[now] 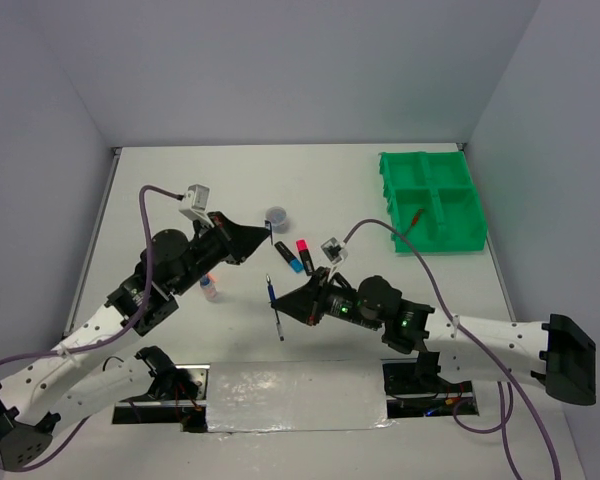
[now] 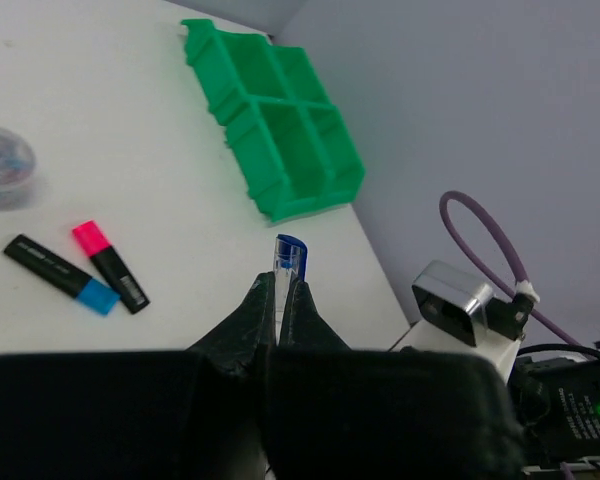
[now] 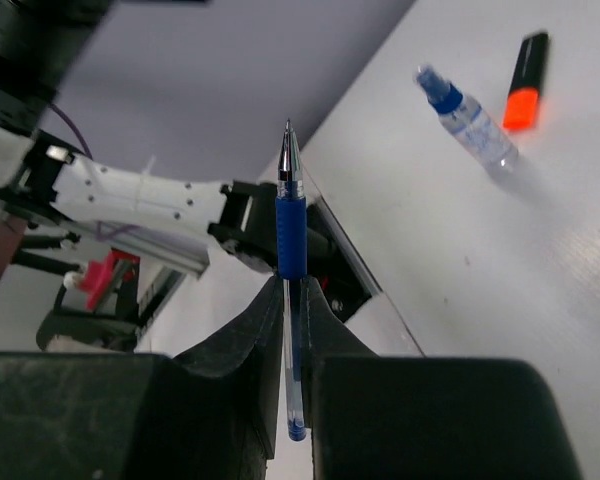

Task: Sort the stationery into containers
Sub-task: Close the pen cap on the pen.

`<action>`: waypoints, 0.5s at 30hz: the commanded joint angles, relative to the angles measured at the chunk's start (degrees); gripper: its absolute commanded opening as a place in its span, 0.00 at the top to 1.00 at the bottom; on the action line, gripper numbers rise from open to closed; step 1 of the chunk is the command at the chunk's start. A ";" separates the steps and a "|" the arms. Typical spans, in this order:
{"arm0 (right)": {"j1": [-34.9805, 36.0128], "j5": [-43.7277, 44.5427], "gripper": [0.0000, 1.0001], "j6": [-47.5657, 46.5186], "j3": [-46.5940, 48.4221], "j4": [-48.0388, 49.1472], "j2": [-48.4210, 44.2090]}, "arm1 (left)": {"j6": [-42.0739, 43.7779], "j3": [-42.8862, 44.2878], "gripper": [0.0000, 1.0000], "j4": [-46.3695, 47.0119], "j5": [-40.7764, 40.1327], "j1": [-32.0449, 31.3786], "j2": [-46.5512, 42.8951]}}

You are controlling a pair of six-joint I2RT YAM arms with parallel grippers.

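- Pinching a blue pen (image 3: 291, 235) is the right tool (image 3: 289, 292): both fingers are closed on the clear barrel just below the blue grip. The metal point stands clear beyond the fingertips, and the blue rear end hangs behind them.
- The blue pen is held up off the table (image 1: 360, 180). In the overhead view it runs crosswise to the right tool.
- Left tool (image 2: 278, 290): fingers pressed together and raised above the table, well apart from the right tool.
- A clear, blue-capped end piece (image 2: 289, 255) shows right at the left tool's fingertips. It is gripped between them.
- Blue-ended highlighter (image 2: 58, 274) and pink-ended highlighter (image 2: 110, 262): lying on the table, the blue end by the other's black end, just beyond the left tool and to one side of it.
- Round grey pot (image 2: 2, 168): upright on the table, farther off on that same side of the left tool.
- Green tray (image 2: 315, 195): four compartments, on the table well beyond both tools.
- Thin red pen (image 1: 417, 216): lying in the tray compartment nearest the right tool.
- Small bottle (image 3: 470, 118) with a blue top: standing upright on the table, ahead of the right tool and off to its side.
- Orange-ended highlighter (image 3: 525, 75): lying just beside the bottle.
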 commanded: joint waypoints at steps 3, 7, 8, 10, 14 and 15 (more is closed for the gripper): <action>0.12 7.10 1.00 -0.87 2.04 4.91 -1.97 | -3.01 -1.59 1.00 14.06 5.39 -0.86 -0.80; 0.12 9.03 1.00 -2.09 2.75 4.73 -1.53 | -3.01 -2.03 1.00 13.35 5.30 -1.74 -1.68; 0.12 9.90 1.00 -2.27 3.09 4.73 -1.18 | -3.10 -2.29 1.00 13.96 5.30 -2.09 -2.03; 0.12 10.17 1.00 -3.50 3.45 5.26 -0.65 | -3.45 -2.91 1.00 14.05 3.37 -2.36 -2.73; 0.04 11.23 1.00 -6.22 4.50 5.17 -0.91 | -3.11 -2.47 1.00 11.87 1.96 -3.24 -3.09; 0.04 12.01 1.00 -6.75 4.68 4.91 -1.00 | -3.01 -2.21 1.00 11.42 1.53 -3.24 -3.09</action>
